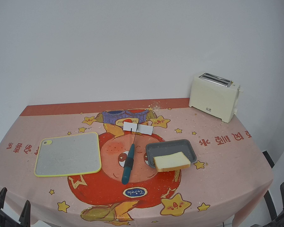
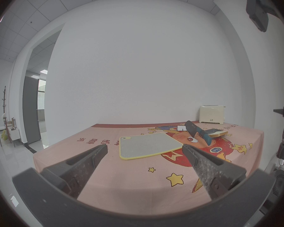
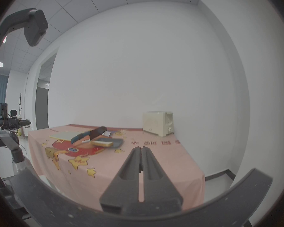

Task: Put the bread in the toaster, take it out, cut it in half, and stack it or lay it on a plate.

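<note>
Bread slice (image 1: 172, 161) rests on grey tray (image 1: 167, 147) beside teal-handled knife (image 1: 128, 164).

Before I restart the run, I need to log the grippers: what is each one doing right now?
Left gripper: open, holding nothing.
Right gripper: closed, holding nothing.
</note>
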### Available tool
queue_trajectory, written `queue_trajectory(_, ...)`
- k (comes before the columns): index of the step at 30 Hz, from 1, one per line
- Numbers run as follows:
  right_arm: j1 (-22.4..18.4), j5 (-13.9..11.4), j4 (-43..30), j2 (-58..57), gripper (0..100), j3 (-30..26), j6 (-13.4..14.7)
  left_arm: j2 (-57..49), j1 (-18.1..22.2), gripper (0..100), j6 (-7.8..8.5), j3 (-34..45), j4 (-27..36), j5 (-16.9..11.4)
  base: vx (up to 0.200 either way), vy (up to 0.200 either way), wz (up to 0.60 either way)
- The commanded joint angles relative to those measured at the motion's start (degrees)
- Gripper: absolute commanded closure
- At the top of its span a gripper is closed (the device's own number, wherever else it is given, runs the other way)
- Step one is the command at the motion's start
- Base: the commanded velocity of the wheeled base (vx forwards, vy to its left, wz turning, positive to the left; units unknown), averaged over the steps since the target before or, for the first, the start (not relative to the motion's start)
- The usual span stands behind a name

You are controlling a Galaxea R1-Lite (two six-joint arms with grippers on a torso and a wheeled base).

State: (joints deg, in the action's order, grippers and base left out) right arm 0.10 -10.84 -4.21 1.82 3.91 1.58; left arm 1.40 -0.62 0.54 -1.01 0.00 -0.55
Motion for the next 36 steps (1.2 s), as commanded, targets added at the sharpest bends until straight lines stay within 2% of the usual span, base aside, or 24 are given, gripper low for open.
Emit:
queue_trajectory(1, 0.25, -1.20, -0.36, 0.73, 0, -0.05, 0.35, 0.09, 0.01, 0, -0.01, 1.01, 0.00, 0.02, 0.000, 0.000, 0.00)
queue_trajectory(6, 0.25, -3.14, -0.01, 4.25, 0, 0.39, 2.81, 0.09, 0.01, 0, -0.01, 1.01, 0.00, 0.02, 0.000, 0.000, 0.00)
queue_trajectory(9, 0.25, -5.95, -0.01, 9.52, 0, 4.00, 9.75, 0.09, 0.01, 0, 0.17, 1.01, 0.00, 0.37, 0.000, 0.000, 0.00)
queue_trajectory(13, 0.25, -10.61, 0.16, 18.22, 0, 9.80, 21.88, 0.09, -0.08, 0, -0.01, 1.01, 0.00, 0.81, 0.000, 0.000, 0.00)
queue_trajectory(14, 0.43, -13.68, 0.07, 22.97, 0, 12.87, 30.50, 0.09, -0.08, 0, -0.10, 1.01, 0.00, 0.81, 0.000, 0.000, 0.00)
queue_trajectory(17, 1.22, -17.81, -0.01, 28.77, 0, 15.42, 39.81, 0.09, -0.08, 0, -0.10, 1.01, 0.00, 0.72, 0.000, 0.000, 0.00)
queue_trajectory(20, 3.68, -20.72, 0.43, 34.92, 0, 16.04, 47.11, 0.09, 0.01, 0, -0.10, 1.01, 0.00, 0.72, 0.000, 0.000, 0.00)
queue_trajectory(23, 7.99, -21.24, 0.60, 39.58, 0, 15.95, 50.89, 0.09, 0.01, 0, -0.18, 1.01, 0.00, 0.72, 0.000, 0.000, 0.00)
queue_trajectory(25, 11.59, -21.24, 1.57, 43.27, 0, 16.04, 54.40, 0.09, -0.08, 0, -0.18, 1.01, 0.00, 0.72, 0.000, 0.000, 0.00)
queue_trajectory(26, 13.61, -21.24, 3.41, 46.26, 0, 16.04, 57.04, 0.09, -0.08, 0, -0.18, 1.01, 0.00, 0.64, 0.000, 0.000, 0.00)
queue_trajectory(27, 13.88, -21.24, 3.77, 46.61, 0, 15.95, 57.39, 0.09, -0.08, 0, -0.18, 1.01, 0.00, 0.64, 0.000, 0.000, 0.00)
queue_trajectory(28, 16.16, -21.24, 8.16, 51.80, 0, 15.77, 61.61, 0.09, -0.08, 0, -0.18, 1.01, 0.00, 0.64, 0.000, 0.000, 0.00)
queue_trajectory(31, 18.80, -21.15, 15.90, 61.11, 0, 15.77, 67.15, 0.09, -0.08, 0, -0.18, 1.01, 0.00, 0.64, 0.000, 0.000, 0.00)
queue_trajectory(33, 21.08, -21.15, 20.82, 67.62, 0, 15.60, 69.52, 0.09, -0.08, 0, -0.18, 1.01, 0.00, 0.72, 0.000, 0.000, 0.00)
queue_trajectory(36, 24.07, -21.15, 25.21, 74.38, 0, 15.69, 70.57, 0.09, 0.01, 0, -0.18, 1.01, 0.00, 0.64, 0.000, 0.000, 0.00)
